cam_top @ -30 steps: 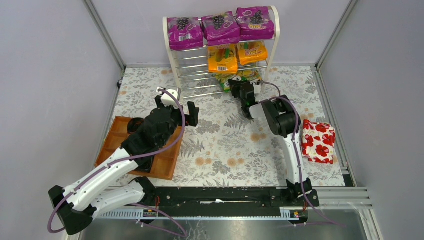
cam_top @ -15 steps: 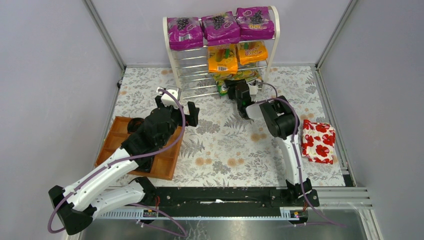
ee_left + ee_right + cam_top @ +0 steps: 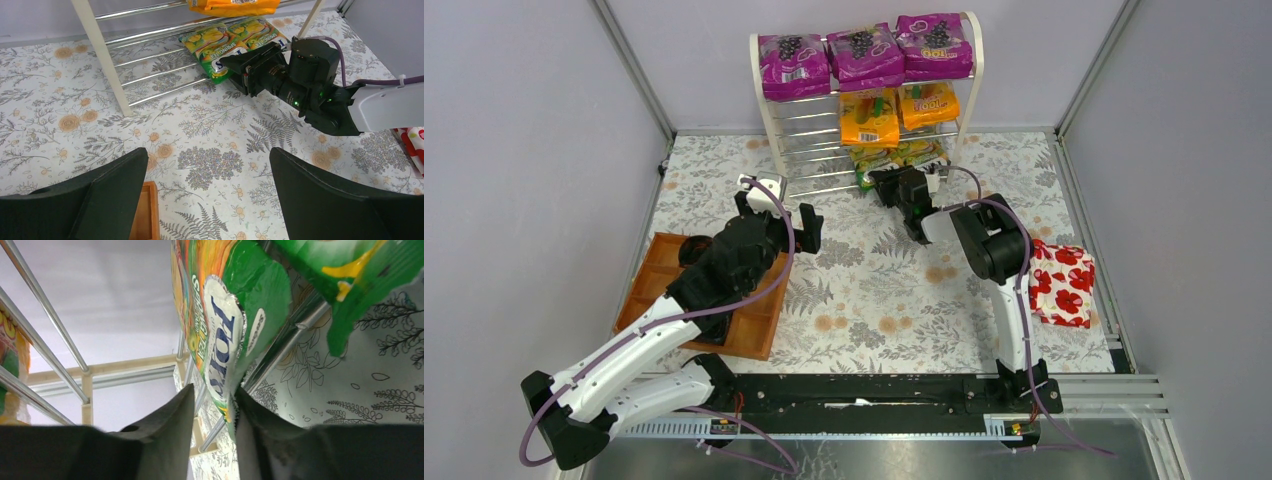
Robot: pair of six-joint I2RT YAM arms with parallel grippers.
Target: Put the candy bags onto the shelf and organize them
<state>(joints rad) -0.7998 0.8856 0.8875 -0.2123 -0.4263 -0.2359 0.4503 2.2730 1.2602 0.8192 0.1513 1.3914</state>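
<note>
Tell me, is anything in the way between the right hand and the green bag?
Nothing visible. The green bag lies on the shelf's lowest rods, and its near edge sits right between the right hand's fingers.

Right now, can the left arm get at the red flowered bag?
Probably not: the red flowered bag lies by the right edge, with the right arm standing between it and the left arm.
</note>
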